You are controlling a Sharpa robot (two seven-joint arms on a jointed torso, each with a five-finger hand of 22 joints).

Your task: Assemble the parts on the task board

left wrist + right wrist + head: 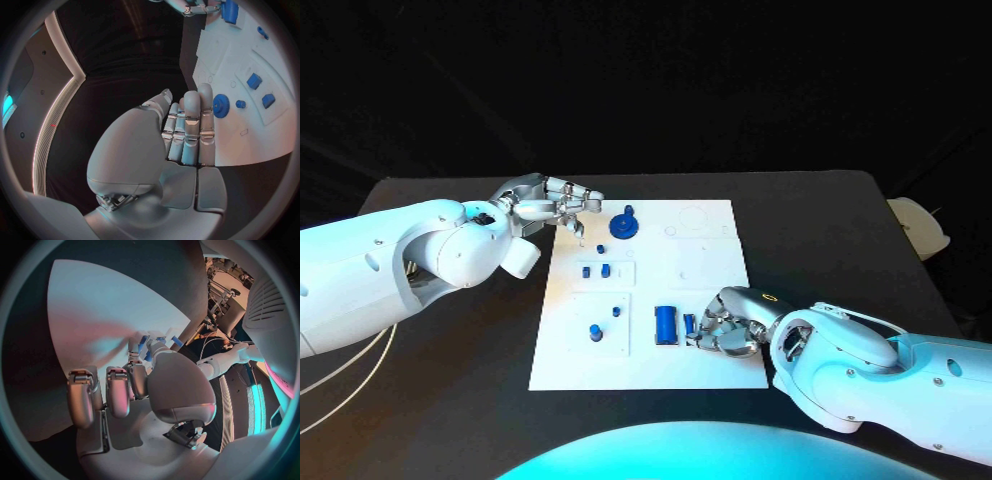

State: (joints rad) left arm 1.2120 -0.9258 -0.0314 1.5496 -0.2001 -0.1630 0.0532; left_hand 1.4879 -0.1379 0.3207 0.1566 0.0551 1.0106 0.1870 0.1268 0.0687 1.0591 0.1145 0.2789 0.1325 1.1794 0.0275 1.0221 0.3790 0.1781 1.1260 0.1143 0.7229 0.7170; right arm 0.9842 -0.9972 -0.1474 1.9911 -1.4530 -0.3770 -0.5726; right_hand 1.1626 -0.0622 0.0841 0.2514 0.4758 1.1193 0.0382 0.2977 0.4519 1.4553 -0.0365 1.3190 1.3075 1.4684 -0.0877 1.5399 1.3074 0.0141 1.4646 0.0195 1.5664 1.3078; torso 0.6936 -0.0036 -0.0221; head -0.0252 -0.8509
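The white task board (711, 270) lies in the middle of the black table. On it are a round blue gear-like part (626, 225), several small blue parts (596, 270) in its left recesses, and a blue block (666, 324) near the front. My right hand (733, 322) hovers over the board's front right, its fingertips closed near a narrow blue part (689, 325) right beside the block; the right wrist view shows that blue part (145, 343) beyond the fingertips. My left hand (553, 205) hovers at the board's far left corner, fingers stretched out and holding nothing, with the gear (221, 105) just beyond them.
The black table (444, 400) has bare room on both sides of the board. A pale object (917, 225) sits off the table's right edge. Round outlines (689, 222) mark the board's far right area.
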